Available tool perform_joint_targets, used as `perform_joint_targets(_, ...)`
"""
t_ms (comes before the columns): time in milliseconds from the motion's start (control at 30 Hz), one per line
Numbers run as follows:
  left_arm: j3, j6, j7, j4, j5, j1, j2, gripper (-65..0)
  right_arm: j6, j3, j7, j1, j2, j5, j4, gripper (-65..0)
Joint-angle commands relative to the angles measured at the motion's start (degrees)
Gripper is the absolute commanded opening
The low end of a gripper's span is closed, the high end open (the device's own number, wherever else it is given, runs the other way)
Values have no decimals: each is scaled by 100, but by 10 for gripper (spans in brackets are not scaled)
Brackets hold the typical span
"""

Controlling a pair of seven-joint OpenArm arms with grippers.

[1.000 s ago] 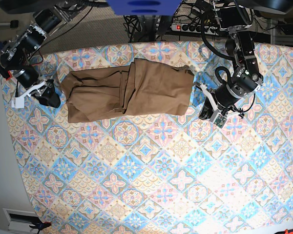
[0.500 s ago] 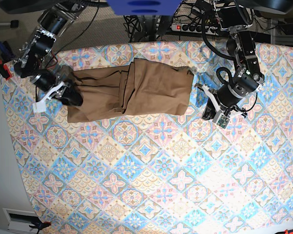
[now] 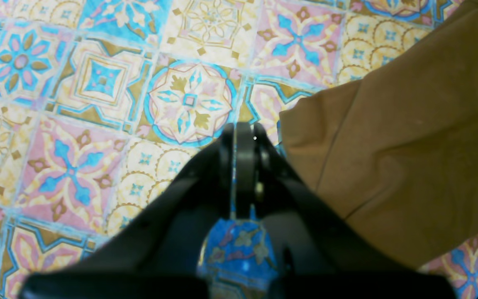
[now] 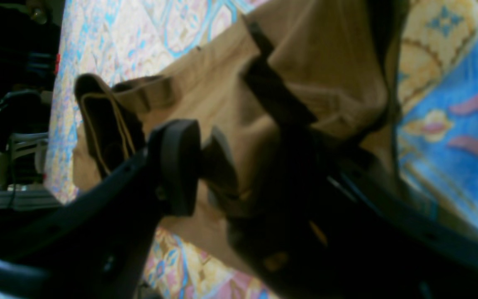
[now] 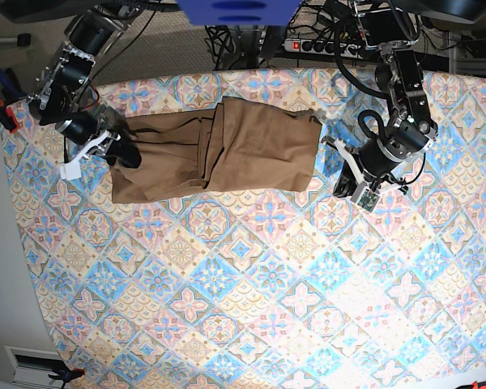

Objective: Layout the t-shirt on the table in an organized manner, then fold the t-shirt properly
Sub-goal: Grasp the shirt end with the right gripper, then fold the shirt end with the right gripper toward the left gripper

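The t-shirt (image 5: 215, 150) is lying near the far edge of the tabletop (image 5: 251, 284), gathered into a rough rectangle with layers overlapping across its middle and deep creases running along its length. It is looking more bunched than laid out: no sleeves or collar are showing cleanly in the overhead view, so the spreading stage seems to be only partly done and the neat folding is, by my judgement, not yet begun.

The right tool (image 4: 222, 95) is working at the shirt's end on the left of the overhead view. Its fingers are standing wide apart, one pad (image 4: 179, 166) on each side of a raised fold of cloth, with a hemmed edge (image 4: 98, 124) curling up just beside them. The cloth is sitting between the fingers, but they are not pinching it, so nothing is being held.

The left tool (image 3: 241, 135) is hovering over bare tile just beside the shirt's opposite end, its fingers pressed fully together and gripping nothing; the shirt's edge (image 3: 305, 149) is lying close by but apart from it.

What is left, as far as can be judged: taking hold of the cloth, opening the shirt flat, smoothing it, then making the folds.
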Motion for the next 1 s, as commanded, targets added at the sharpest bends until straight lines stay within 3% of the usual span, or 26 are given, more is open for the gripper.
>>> perform_joint_targets(0, -20, 7, -145, 80, -105, -53, -33, -650, 36, 3, 69, 60, 77, 33, 74, -325)
perform_joint_targets(333, -37, 7, -145, 80, -105, -45, -51, -650, 36, 12, 78, 87, 94, -81, 74, -325)
perform_joint_targets(667, -37, 7, -154, 80, -105, -45, -51, -650, 36, 38, 87, 113, 103, -916, 74, -325)
perform_joint_targets(967, -37, 7, -154, 89, -105, -45, -59, -650, 36, 38, 526, 87, 112, -996, -146, -325)
